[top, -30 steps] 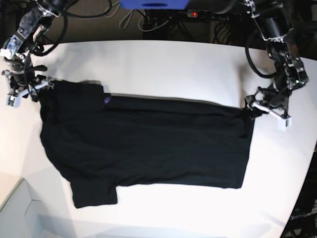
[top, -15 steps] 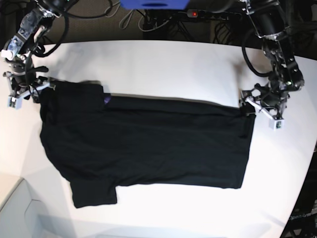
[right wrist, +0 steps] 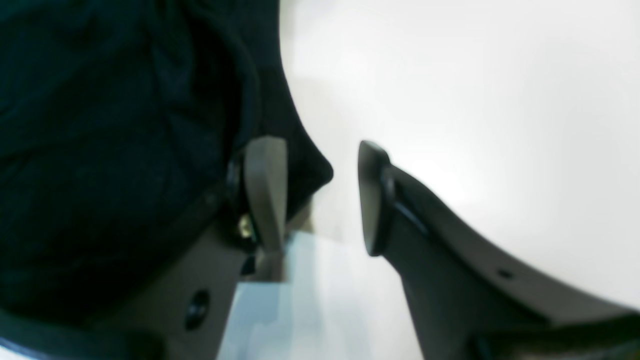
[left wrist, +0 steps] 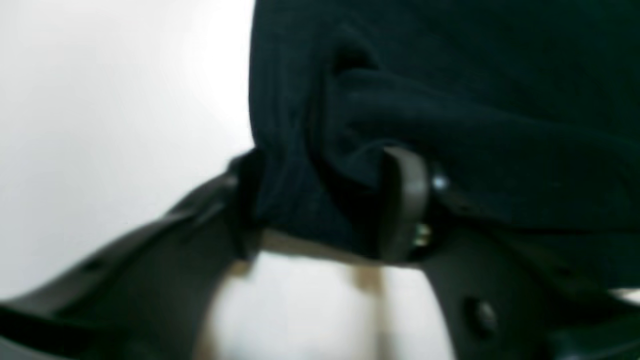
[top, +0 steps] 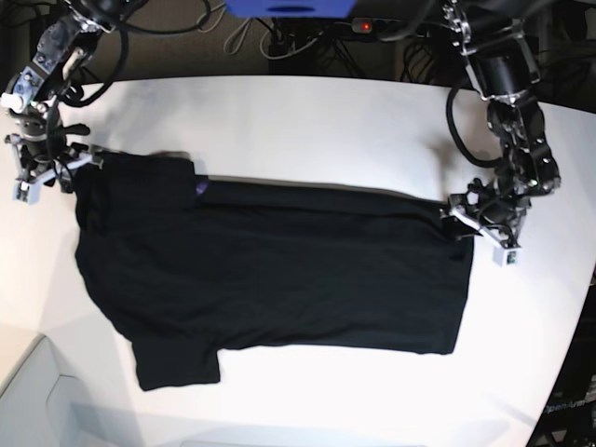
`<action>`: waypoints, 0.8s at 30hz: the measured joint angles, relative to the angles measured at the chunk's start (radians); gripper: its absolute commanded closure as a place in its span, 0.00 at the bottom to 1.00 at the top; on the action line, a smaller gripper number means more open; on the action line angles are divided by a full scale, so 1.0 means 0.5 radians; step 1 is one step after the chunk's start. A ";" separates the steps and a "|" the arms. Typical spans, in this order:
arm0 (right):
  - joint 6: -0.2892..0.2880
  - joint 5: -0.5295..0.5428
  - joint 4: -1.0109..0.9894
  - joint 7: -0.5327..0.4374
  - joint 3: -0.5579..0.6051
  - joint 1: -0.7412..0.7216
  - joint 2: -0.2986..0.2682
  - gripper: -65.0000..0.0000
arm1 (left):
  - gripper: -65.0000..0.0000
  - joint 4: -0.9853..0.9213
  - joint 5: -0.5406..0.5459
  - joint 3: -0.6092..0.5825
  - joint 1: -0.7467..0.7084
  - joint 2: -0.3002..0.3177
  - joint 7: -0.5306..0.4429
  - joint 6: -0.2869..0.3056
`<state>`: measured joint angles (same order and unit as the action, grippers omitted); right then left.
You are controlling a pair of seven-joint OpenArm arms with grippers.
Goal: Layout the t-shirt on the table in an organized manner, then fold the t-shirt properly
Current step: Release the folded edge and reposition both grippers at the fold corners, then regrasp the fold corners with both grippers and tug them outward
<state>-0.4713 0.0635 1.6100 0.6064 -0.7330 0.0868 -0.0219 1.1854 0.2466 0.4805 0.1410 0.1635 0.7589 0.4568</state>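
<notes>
The black t-shirt (top: 279, 270) lies spread on the white table (top: 326, 130), sleeves to the left and hem to the right. A bit of purple print (top: 202, 188) peeks out near the collar. My left gripper (top: 481, 231) is at the hem's upper right corner. In the left wrist view its fingers (left wrist: 405, 200) touch bunched t-shirt cloth (left wrist: 450, 75) on both sides, the left gripper (left wrist: 325, 205) closed in on it. My right gripper (top: 54, 174) stands at the shirt's upper left corner. It is open (right wrist: 322, 195), one finger (right wrist: 265, 190) against the t-shirt cloth (right wrist: 100, 125), the shirt's corner sticking into the gap.
Cables and a power strip with a red light (top: 365, 26) run along the back edge beside a blue object (top: 289, 7). The table's curved edge (top: 579, 307) passes close to the left arm. A pale grey surface (top: 28, 391) sits at the lower left.
My left gripper has moved inward onto the hem corner and its jaws have narrowed around the cloth. The right gripper and the shirt have stayed put.
</notes>
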 measured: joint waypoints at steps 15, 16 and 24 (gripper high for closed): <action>0.000 -0.006 0.000 -0.002 0.006 -0.001 -0.001 0.63 | 0.22 0.436 -0.015 0.002 -0.088 -0.045 0.137 -0.002; 0.000 -0.006 0.000 -0.002 0.006 -0.001 -0.001 0.63 | 0.21 0.433 -0.017 0.002 -0.094 -0.045 0.143 -0.002; 0.001 -0.006 0.000 -0.008 0.006 -0.001 -0.001 0.63 | 0.24 0.430 -0.021 0.222 -0.184 -0.085 0.137 -0.007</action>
<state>-0.4709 0.0605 1.6100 0.6025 -0.7300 0.0864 -0.0223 1.4006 0.2359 0.5915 0.0490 0.1211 0.8276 0.4534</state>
